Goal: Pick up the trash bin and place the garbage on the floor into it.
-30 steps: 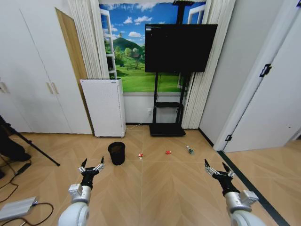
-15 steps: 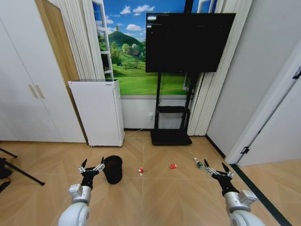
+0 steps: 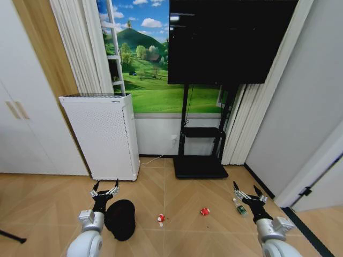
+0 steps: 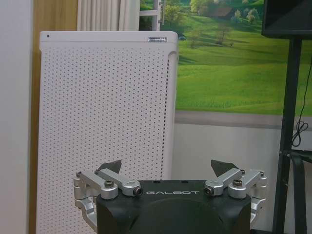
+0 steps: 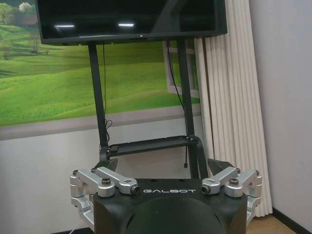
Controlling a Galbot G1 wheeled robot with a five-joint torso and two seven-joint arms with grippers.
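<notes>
Wooden floor [image 3: 187,235] holds the trash bin [image 3: 120,219] and garbage [image 3: 204,211], ungrabbed; my left gripper [image 3: 105,188] and right gripper [image 3: 247,193] hang open.

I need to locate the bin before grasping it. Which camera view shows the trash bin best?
The head view: the trash bin stands on the floor just below and to the right of the left end effector, partly hidden by that arm. The left and right wrist views look at the wall beyond, with no bin.

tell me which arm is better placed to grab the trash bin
Left. The open left end effector hangs just above the trash bin on the floor, while the open right end effector is across by the small bottle.
</notes>
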